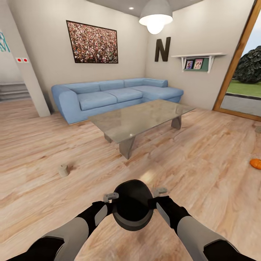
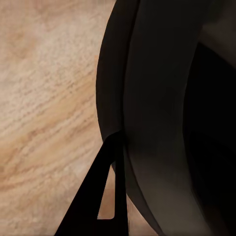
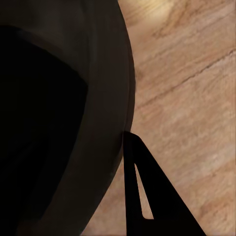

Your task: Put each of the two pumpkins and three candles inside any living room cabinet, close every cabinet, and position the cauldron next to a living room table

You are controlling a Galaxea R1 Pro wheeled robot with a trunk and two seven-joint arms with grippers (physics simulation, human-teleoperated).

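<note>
I hold a black round cauldron (image 1: 132, 210) low in front of me, above the wood floor. My left gripper (image 1: 110, 197) is shut on its left rim and my right gripper (image 1: 160, 191) on its right rim. In each wrist view one dark finger (image 2: 105, 196) (image 3: 140, 196) lies against the cauldron wall (image 2: 162, 98) (image 3: 73, 123). The grey glossy table (image 1: 141, 119) stands ahead of me. A beige candle (image 1: 63, 170) sits on the floor at the left. An orange pumpkin (image 1: 256, 164) lies at the right edge. The cabinet is out of view.
A blue corner sofa (image 1: 108, 96) stands behind the table against the back wall. A glass door (image 1: 243, 90) is at the right, and a low grey shelf unit at the far left. Open wood floor lies between me and the table.
</note>
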